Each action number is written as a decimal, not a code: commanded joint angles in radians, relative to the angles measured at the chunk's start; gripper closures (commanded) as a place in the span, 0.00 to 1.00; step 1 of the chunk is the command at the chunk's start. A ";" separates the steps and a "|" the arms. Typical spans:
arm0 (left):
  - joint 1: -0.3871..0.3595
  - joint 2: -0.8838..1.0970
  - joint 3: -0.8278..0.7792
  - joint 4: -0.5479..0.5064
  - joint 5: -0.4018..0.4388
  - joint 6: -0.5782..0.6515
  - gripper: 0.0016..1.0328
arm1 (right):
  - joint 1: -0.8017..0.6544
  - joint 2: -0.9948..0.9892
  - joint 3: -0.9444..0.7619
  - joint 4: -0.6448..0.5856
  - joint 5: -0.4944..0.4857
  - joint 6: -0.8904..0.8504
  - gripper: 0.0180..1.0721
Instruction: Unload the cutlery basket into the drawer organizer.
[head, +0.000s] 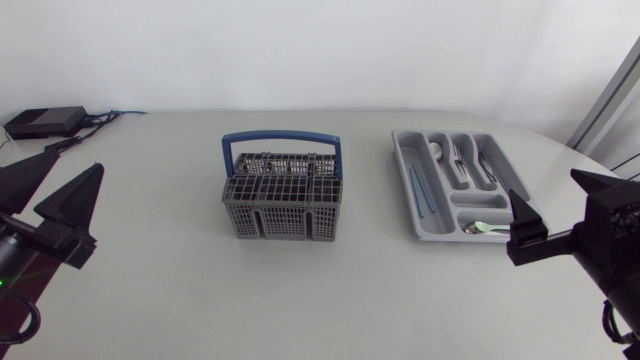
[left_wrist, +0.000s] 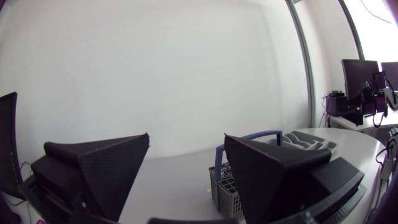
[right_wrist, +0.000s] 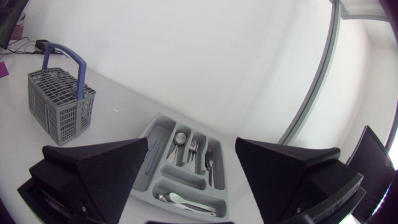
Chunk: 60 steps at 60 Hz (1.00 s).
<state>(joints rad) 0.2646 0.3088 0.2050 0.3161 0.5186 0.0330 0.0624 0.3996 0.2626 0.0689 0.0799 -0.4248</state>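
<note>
At the lower left of the head view, your left gripper (head: 78, 158) sits over bare table (head: 180, 300) with its two wedge fingers spread wide and nothing between them. In its own wrist view the left gripper (left_wrist: 187, 135) shows the same broad gap, and the cutlery basket (left_wrist: 227, 183) stands ahead of it, partly hidden behind one finger.

Above it, at the upper left, a small black box (head: 45, 122) lies near the table edge.

Moving toward the centre, you find the grey cutlery basket (head: 282, 195) upright, its blue handle (head: 280, 140) raised. You cannot tell from here what it holds.

Right of centre, well apart from the basket, lies the grey drawer organizer (head: 405, 170). A spoon (head: 437, 152), forks (head: 462, 160) and knives (head: 485, 165) lie in its long compartments, two thin blue sticks (head: 418, 190) in the leftmost one, and small spoons (head: 485, 228) in the crosswise compartment nearest you.

At the right edge, your right gripper (head: 542, 182) hovers just beside the organizer's near corner, fingers wide and empty. In its wrist view the right gripper (right_wrist: 192, 140) frames the drawer organizer (right_wrist: 158, 121) ahead between its fingers, with the cutlery basket (right_wrist: 59, 109) far off to one side.
</note>
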 joint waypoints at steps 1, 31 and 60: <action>0.022 -0.034 -0.038 0.028 0.001 -0.047 0.04 | -0.007 -0.047 -0.039 0.017 0.009 -0.023 0.04; -0.082 -0.170 -0.123 -0.083 -0.211 -0.058 0.04 | -0.029 -0.211 -0.144 0.005 -0.016 0.137 0.04; 0.010 -0.320 -0.207 0.078 -0.117 -0.114 0.04 | -0.022 -0.404 -0.241 0.016 0.035 -0.103 0.04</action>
<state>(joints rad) 0.2684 -0.0021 0.0257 0.3767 0.4034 -0.0532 0.0372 0.0059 0.0425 0.0959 0.1062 -0.5030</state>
